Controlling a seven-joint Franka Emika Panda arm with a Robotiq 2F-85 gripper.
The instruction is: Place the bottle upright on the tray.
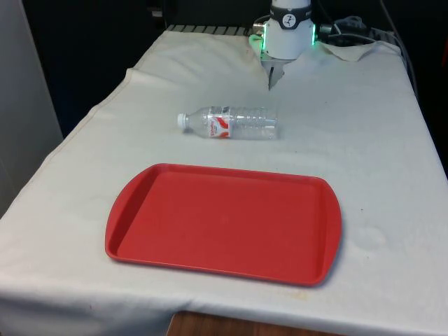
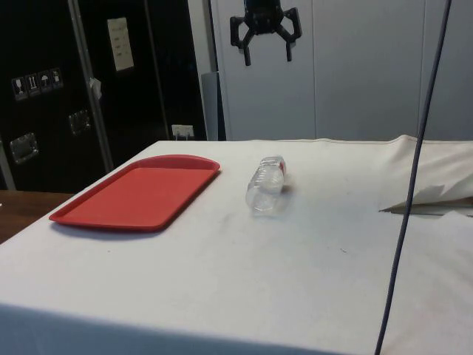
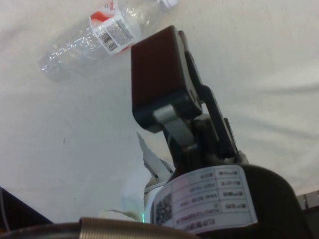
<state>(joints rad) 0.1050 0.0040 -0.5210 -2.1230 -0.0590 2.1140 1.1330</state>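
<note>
A clear plastic bottle (image 1: 231, 123) with a white cap and a red-and-white label lies on its side on the white cloth, its cap toward the front view's left. It also appears as the bottle (image 2: 266, 186) in the side view and the bottle (image 3: 94, 37) in the wrist view. The red tray (image 1: 224, 217) lies flat and bare nearer the front edge, a short gap from the bottle; in the side view the tray (image 2: 140, 192) is left of it. My gripper (image 2: 267, 53) hangs high above the table, open and holding nothing, roughly over the bottle.
Crumpled white cloth or paper (image 1: 358, 47) lies at the far end on the front view's right, with cables beside it. A grey cable (image 2: 414, 148) hangs down across the side view. The cloth drops off at the table's edges.
</note>
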